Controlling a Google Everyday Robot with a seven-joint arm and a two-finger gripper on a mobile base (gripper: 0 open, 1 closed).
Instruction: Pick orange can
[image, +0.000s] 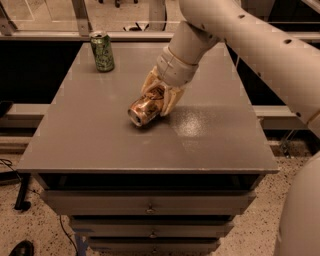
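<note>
The orange can (142, 111) lies on its side near the middle of the grey table (100, 135), its silver end facing front left. My gripper (159, 98) comes down from the upper right and sits over the can's far half. One pale finger (149, 82) is on the can's back side and the other on its front right side. Both press against the can, which still rests on the table.
A green can (102, 51) stands upright at the table's back left corner. My large pale arm (250, 45) crosses the back right of the table. Drawers sit below the table's front edge. Rails run behind the table.
</note>
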